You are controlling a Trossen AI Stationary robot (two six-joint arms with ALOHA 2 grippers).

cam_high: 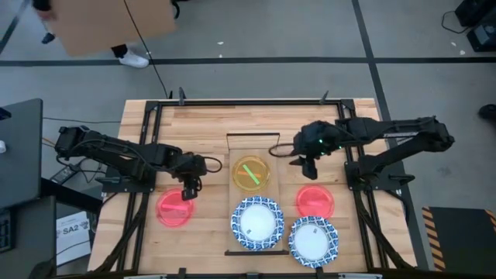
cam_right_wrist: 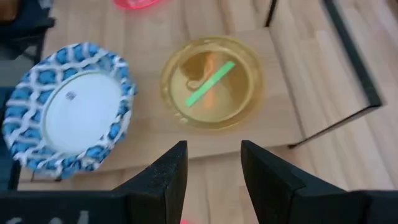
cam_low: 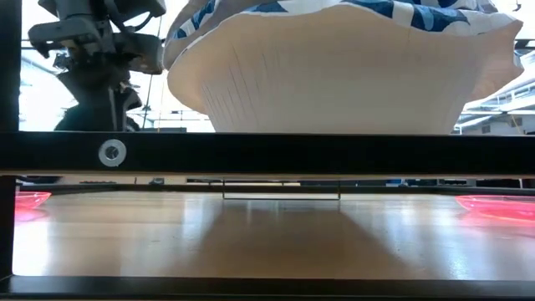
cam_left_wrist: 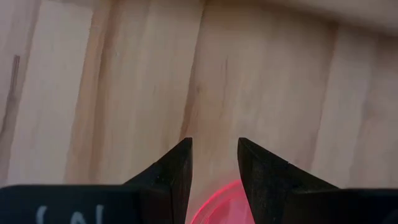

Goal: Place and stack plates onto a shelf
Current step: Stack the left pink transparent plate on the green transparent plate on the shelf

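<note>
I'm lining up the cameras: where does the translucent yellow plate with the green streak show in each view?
High view: yellow plate at centre, on the light-wood shelf.
Low view: not visible.
Left wrist view: not in it.
Right wrist view: upper centre.
Shared landmark: the blue-rimmed white plate beside it.

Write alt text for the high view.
Seen from above: a yellow plate and a blue-rimmed plate sit on the shelf. The left gripper hovers at a red plate; the right gripper hangs above another red plate.
</note>
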